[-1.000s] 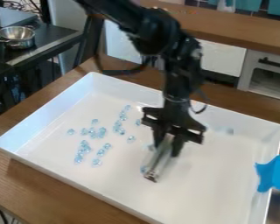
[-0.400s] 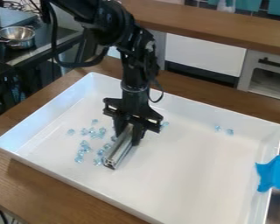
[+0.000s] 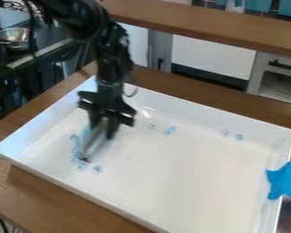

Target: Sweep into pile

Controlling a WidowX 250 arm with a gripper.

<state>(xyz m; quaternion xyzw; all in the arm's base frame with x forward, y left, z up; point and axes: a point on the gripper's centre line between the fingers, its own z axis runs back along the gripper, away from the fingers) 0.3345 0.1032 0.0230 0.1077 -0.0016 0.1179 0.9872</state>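
My gripper hangs over the left part of the white tray, shut on a metallic bar-shaped sweeping tool that slants down to the tray floor. Clear blue beads crowd along the tool's left side, partly hidden by it. One bead lies just below the tool's lower end. To the right of the gripper are a few beads near the back wall, and two more lie at the back right.
A blue object covers part of the tray's right rim. The tray's raised walls surround the beads on the wooden table. A metal bowl stands on a dark surface at the upper left.
The gripper has moved left across the tray with the tool. Beads on the left are now bunched more closely beside it, and beads near the back wall have come into sight behind it.
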